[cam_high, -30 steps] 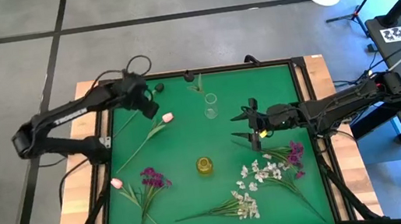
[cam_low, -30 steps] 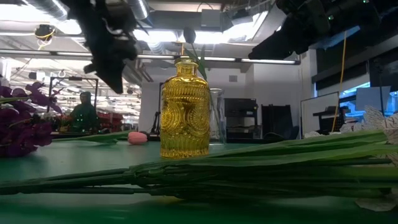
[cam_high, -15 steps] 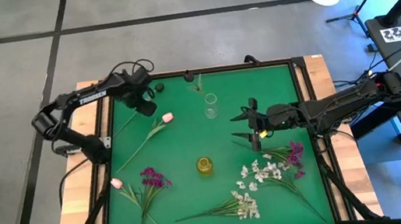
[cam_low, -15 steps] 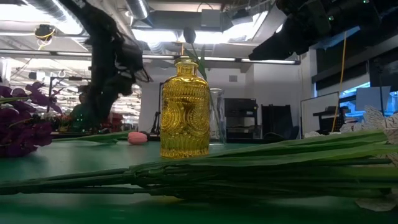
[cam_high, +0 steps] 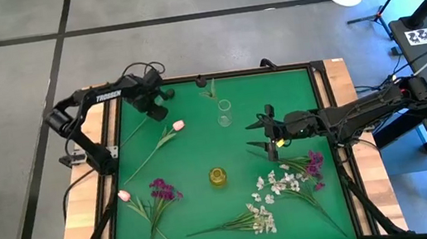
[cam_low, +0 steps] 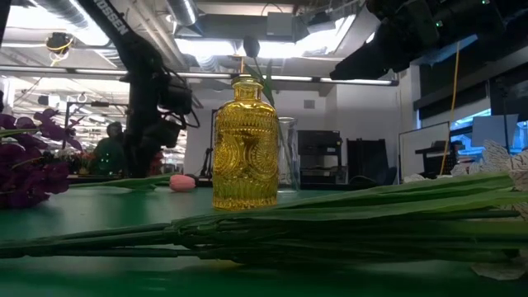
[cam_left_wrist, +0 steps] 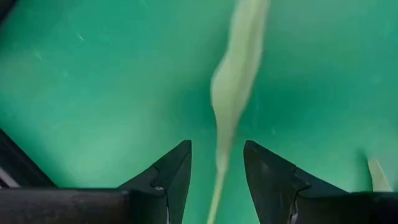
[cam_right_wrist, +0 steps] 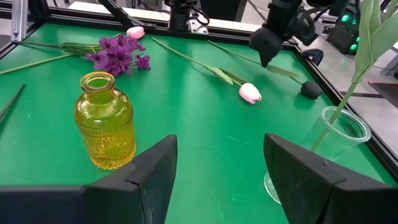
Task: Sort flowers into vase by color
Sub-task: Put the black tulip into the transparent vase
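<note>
At far left of the green mat (cam_high: 201,146), the left gripper (cam_high: 158,104) hangs low near the back corner, its fingers (cam_left_wrist: 171,174) parted and straddling a pale green stem (cam_left_wrist: 233,93) without touching it, holding nothing. Its placement suggests it is lined up to close on this stem. Just beside it, toward the centre, a pink tulip (cam_high: 178,125) lies flat with its stem running toward the left edge. Nearer the front left lie a second pink bud (cam_high: 125,196) and a magenta cluster (cam_high: 164,190), loose on the mat, evidently awaiting sorting. At centre stands the yellow vase (cam_high: 217,176), empty as seen from the right wrist view. Behind it, the clear vase (cam_high: 224,113) already holds one green stem (cam_right_wrist: 357,68), leaning against its rim. Right of centre, the right gripper (cam_high: 269,136) waits above the mat with its fingers set wide and empty, clear of the vases. At front right lie white sprays (cam_high: 277,184) and a second magenta cluster (cam_high: 313,161), their stems crossing; most of the sorting appears undone.
</note>
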Robot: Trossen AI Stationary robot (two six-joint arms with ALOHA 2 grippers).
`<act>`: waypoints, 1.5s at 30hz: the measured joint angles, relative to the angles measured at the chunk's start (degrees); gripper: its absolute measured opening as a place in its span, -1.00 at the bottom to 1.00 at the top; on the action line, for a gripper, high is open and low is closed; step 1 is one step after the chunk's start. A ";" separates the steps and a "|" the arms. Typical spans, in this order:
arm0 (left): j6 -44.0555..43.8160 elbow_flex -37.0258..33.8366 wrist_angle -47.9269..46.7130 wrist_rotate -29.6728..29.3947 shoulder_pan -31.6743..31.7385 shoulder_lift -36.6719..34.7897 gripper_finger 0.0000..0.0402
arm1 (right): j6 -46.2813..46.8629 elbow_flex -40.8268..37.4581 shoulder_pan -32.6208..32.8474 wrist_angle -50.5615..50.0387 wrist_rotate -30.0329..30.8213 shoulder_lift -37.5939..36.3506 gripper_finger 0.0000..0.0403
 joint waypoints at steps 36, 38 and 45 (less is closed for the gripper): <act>-1.78 -5.14 4.67 0.21 0.61 -0.35 -0.95 | 1.51 0.00 0.00 0.44 0.05 0.00 0.18; -1.87 -4.46 3.59 0.22 0.41 -0.52 -0.96 | 1.57 0.02 0.00 0.44 0.04 0.00 0.18; -2.86 1.14 3.45 4.35 -1.45 -5.82 -0.98 | 2.61 0.02 -0.01 0.47 0.09 0.00 0.18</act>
